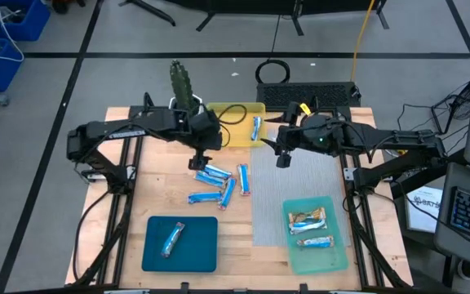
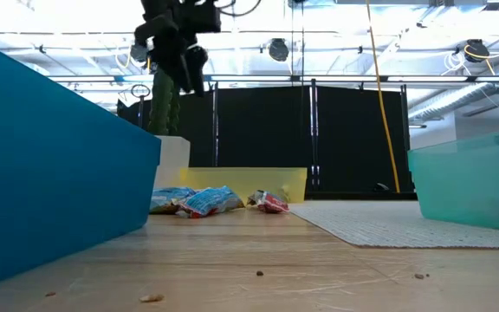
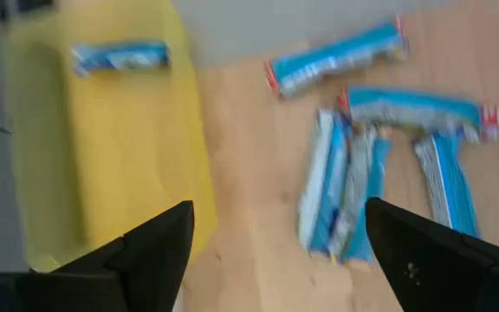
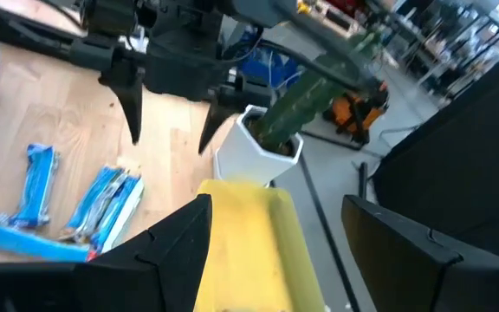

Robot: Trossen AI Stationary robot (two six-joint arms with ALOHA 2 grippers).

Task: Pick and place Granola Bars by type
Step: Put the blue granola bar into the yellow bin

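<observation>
Sorting is partway: you have five bars trayed, five blue Granola Bars point(image 1: 221, 184) loose mid-desk, left tool point(image 1: 201, 163) wide, empty above them, right tool point(image 1: 283, 158) wide.

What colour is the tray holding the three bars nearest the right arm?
Light teal tray, seen best in the high view.

free: bare wood between dark blue tray point(image 1: 180, 243) and bar cluster point(image 1: 219, 184) | free: grey mat point(image 1: 292, 184) | obstacles: cactus pot point(image 1: 183, 86) beside yellow tray point(image 1: 228, 126); light teal tray point(image 1: 315, 233)
</observation>
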